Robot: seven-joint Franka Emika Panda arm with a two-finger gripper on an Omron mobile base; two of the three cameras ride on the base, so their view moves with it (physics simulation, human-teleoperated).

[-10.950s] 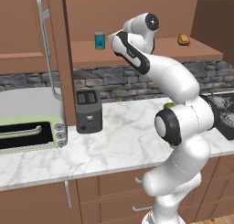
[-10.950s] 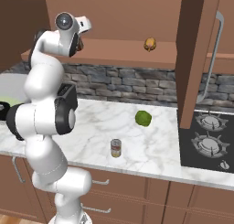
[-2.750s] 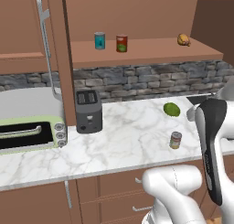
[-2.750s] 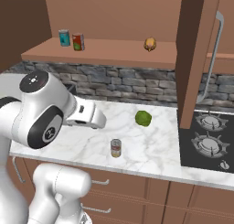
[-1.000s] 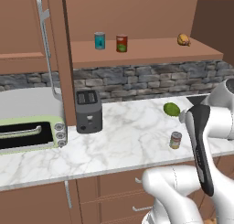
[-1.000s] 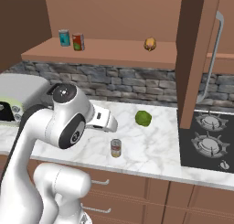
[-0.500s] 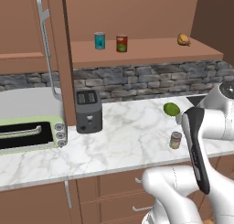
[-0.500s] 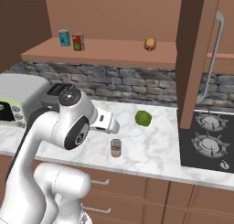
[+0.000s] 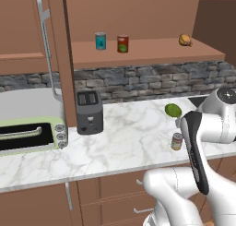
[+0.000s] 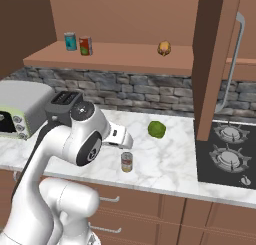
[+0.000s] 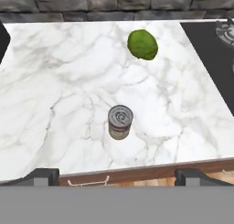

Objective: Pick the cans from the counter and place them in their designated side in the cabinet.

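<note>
The cream-yellow can (image 11: 120, 122) with its silvery lid stands upright on the white marble counter (image 11: 55, 90), near the front edge. My gripper (image 11: 118, 176) is open, its two dark fingertips (image 11: 43, 175) spread wide, and it hovers above and in front of that can, holding nothing. From the base cameras the same can (image 10: 127, 162) (image 9: 177, 141) sits just below my hand. The red can (image 9: 122, 43) (image 10: 86, 45) stands on the cabinet shelf (image 9: 152, 52) right beside the teal-blue can (image 9: 100, 40) (image 10: 70, 41).
A green lime (image 11: 142, 44) (image 10: 157, 129) lies behind the can. An orange-brown food item (image 10: 164, 48) sits on the shelf's other half. A black toaster (image 9: 89, 112) and a green toaster oven (image 9: 27, 133) stand to the left, the stove (image 10: 230, 149) to the right. The cabinet door (image 10: 212, 64) hangs open.
The red can, partly hidden by my arm on the shelf 10.9 s ago, now stands beside the teal one. My arm has come down from the shelf and over the last second edged towards the cream-yellow can.
</note>
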